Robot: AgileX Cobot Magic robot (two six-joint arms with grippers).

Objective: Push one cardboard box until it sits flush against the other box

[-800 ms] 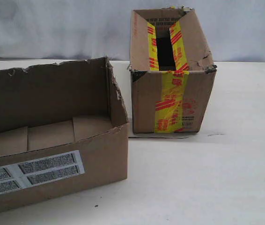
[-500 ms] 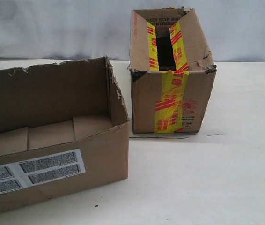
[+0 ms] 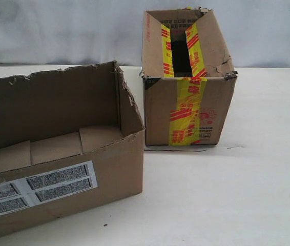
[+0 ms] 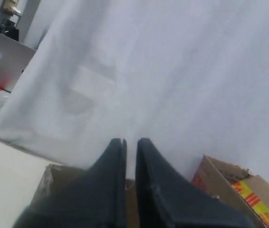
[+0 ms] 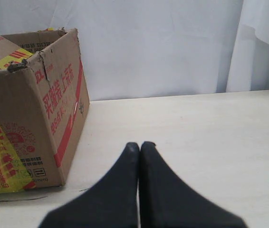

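The plain cardboard box (image 3: 58, 154), with a ragged rim and a white barcode label, fills the exterior view's left. The other box (image 3: 188, 102), with yellow tape and red markings, stands at the back middle. Only a thin sliver separates the plain box's right wall from it; I cannot tell whether they touch. My left gripper (image 4: 130, 141) is shut save a thin slit and sits behind the plain box's torn rim (image 4: 49, 173), with the taped box (image 4: 239, 185) beyond. My right gripper (image 5: 140, 144) is shut, low over the table, beside the taped box (image 5: 30, 109). Neither gripper shows in the exterior view.
A pale table (image 3: 247, 195) carries both boxes. A white cloth backdrop (image 3: 73, 31) hangs behind them. Folded flaps (image 3: 53, 146) lie inside the plain box. A laptop and clutter (image 4: 4, 52) appear beyond the backdrop's edge in the left wrist view.
The plain box has slid to the right toward the taped box, narrowing the gap between them. The taped box has not moved.
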